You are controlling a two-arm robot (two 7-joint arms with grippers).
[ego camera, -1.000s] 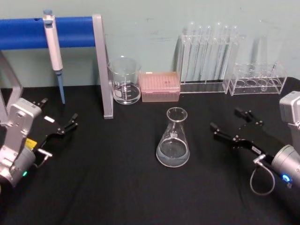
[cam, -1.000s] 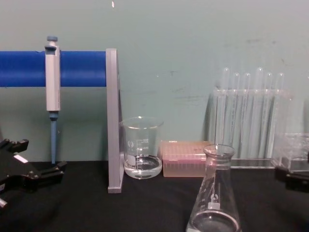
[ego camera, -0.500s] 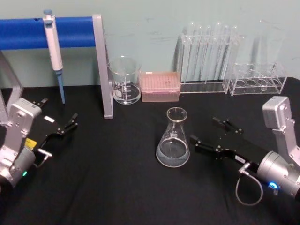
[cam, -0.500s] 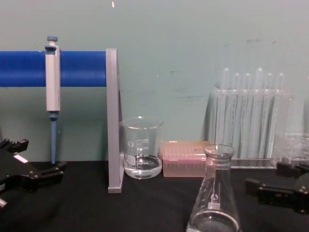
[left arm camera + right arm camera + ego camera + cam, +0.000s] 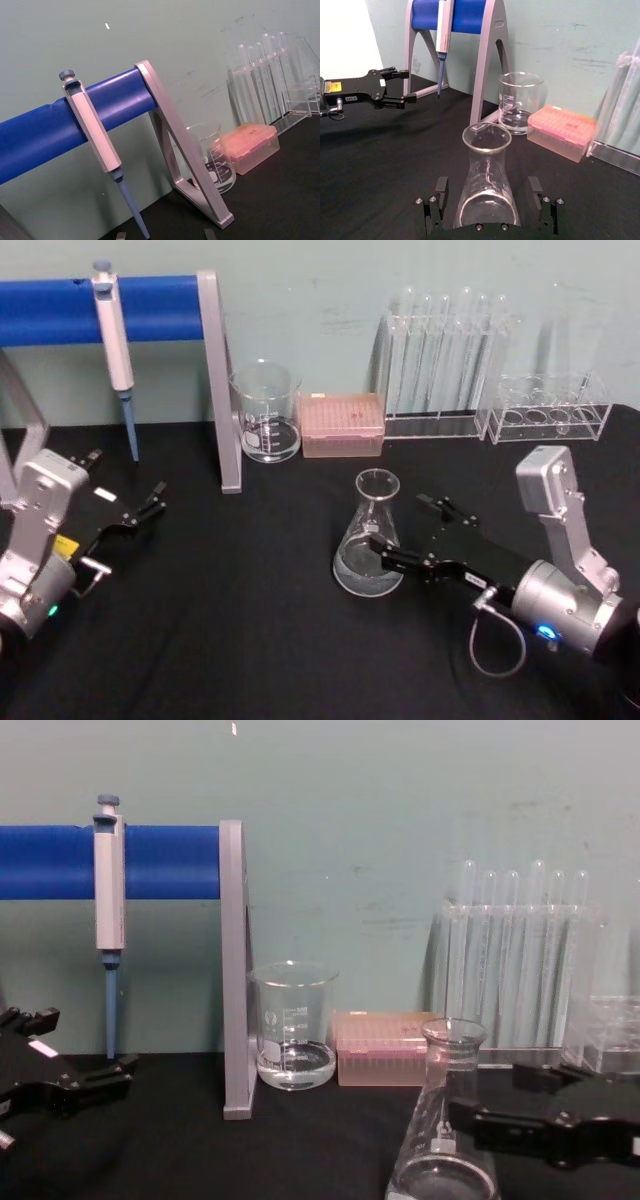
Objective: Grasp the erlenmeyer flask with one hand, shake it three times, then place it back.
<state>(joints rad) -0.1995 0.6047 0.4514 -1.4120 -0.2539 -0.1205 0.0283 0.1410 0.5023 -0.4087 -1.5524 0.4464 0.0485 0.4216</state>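
The right hand (image 5: 397, 522) has come in from the right side of the tabletop (image 5: 250, 640) over the last second. It was well apart from the flask (image 5: 368, 540); now its fingers (image 5: 440, 188) stand wide, still just short of the flask. The right wrist view shows a gap between glass and finger on both sides, so nothing is gripped yet. The flask is unmoved: upright on the tabletop near the middle, in front of the beaker (image 5: 267, 412) and the pink box (image 5: 342, 424), with a little clear liquid in its base.

The approach is still under way, and the next step is probably to move further in around the flask. The fingers sit high, where the cone is narrow and slopes inward going up. Smooth glass of that shape may slip down through the hold once lifted and shaken, so the grip likely needs to be firm and centred.

The left hand (image 5: 128, 472) stays parked at the left of the tabletop, fingers apart, near the pipette stand (image 5: 221, 390).
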